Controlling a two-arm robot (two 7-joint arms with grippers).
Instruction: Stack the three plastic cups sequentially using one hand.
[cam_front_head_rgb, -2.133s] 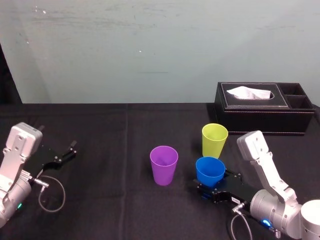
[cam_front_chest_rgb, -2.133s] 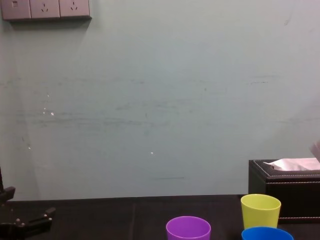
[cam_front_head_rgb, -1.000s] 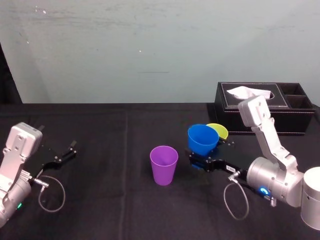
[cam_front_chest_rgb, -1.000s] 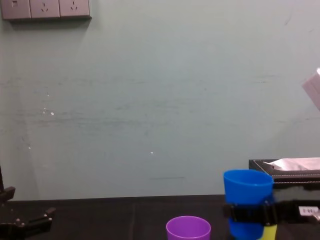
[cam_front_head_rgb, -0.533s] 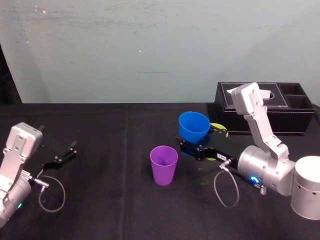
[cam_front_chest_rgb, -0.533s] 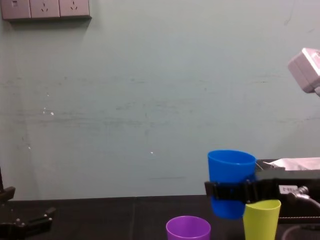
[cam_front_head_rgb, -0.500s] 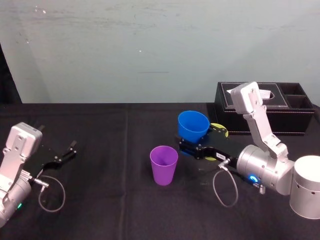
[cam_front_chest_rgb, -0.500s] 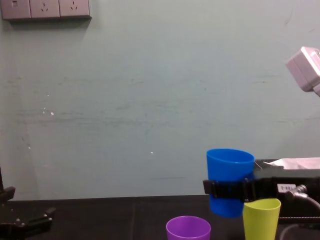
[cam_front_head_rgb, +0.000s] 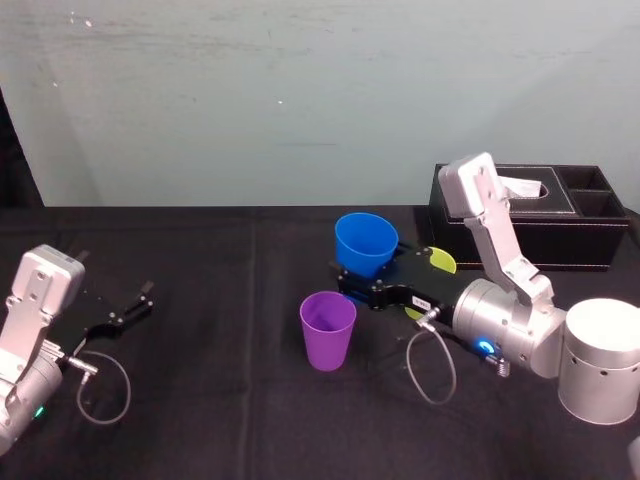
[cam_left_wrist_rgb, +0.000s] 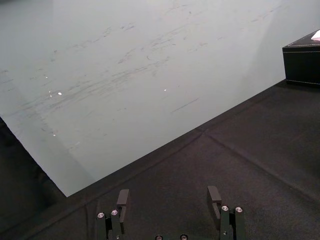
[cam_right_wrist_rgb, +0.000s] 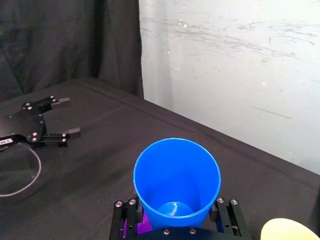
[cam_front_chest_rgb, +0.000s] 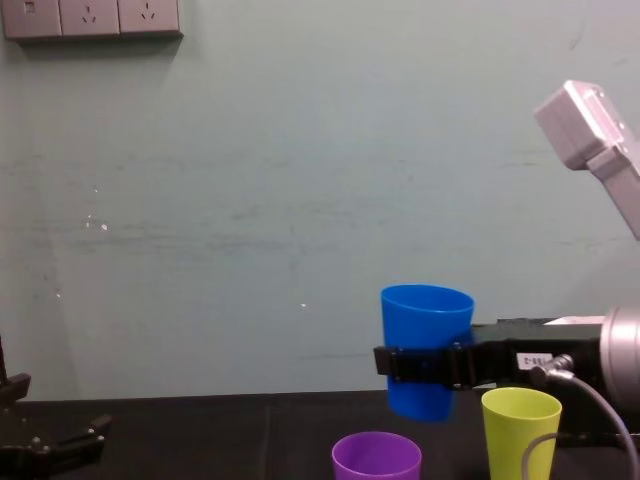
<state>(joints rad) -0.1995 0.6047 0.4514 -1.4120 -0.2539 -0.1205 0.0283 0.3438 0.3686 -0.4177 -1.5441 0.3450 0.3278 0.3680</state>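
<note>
The blue cup (cam_front_head_rgb: 365, 242) is held in the right hand (cam_front_head_rgb: 361, 277), whose two black fingers are closed against opposite sides of the cup's lower wall. The cup is carried mouth up and clear of the black desk (cam_front_head_rgb: 200, 400). In the chest view its base is seen above the rim level of the purple cup (cam_front_chest_rgb: 376, 458) and set a little to the right of it, between that cup and the yellow-green cup (cam_front_chest_rgb: 520, 430).

The purple cup (cam_front_head_rgb: 328, 330) is stood upright on the desk near the middle, just in front of and to the left of the raised blue cup. The yellow-green cup (cam_front_head_rgb: 440, 262) is stood on the desk behind the right hand and is partly covered by the hand's black body. A glowing blue ring is seen on the silver-grey right arm.

A black tissue box (cam_front_head_rgb: 530, 215) with a white tissue at its slot is placed at the far right of the desk, against the pale wall.

The left hand (cam_front_head_rgb: 135, 308) is parked low at the left edge of the desk, well apart from the cups. Its fingers (cam_left_wrist_rgb: 122, 197) are spread apart, and nothing is held between them.
</note>
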